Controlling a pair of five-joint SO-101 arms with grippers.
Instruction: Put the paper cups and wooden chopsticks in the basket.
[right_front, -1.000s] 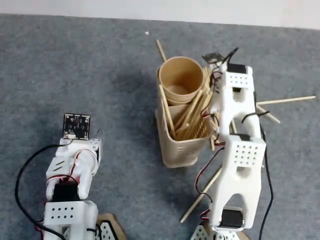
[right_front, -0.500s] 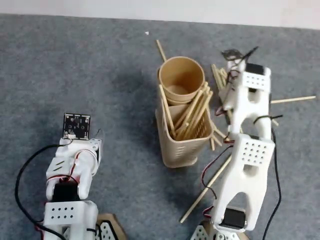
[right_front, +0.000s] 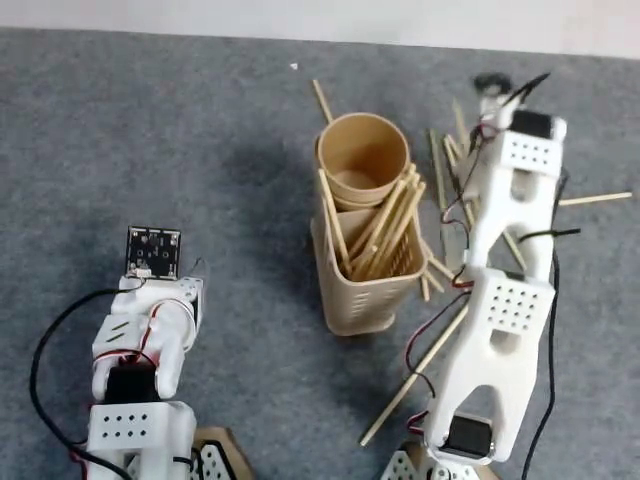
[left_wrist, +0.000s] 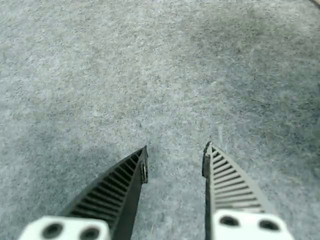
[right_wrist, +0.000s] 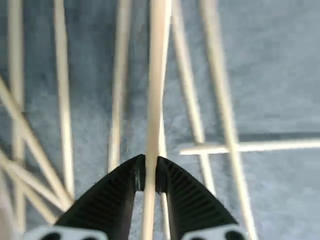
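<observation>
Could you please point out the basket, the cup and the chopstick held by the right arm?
basket (right_front: 365, 300), high view, front wall.
cup (right_front: 362, 150), high view, inside.
chopstick (right_wrist: 158, 75), right wrist view, mid-shaft.

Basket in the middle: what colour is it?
The basket is pale beige, shown best in the high view.

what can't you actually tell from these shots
- High view: how many paper cups are nested in the basket; the top one covers the rest.
- High view: count of loose chopsticks; the right arm covers some.
- Right wrist view: length of the held chopstick in the right gripper; the picture's edges cut it off.
</observation>
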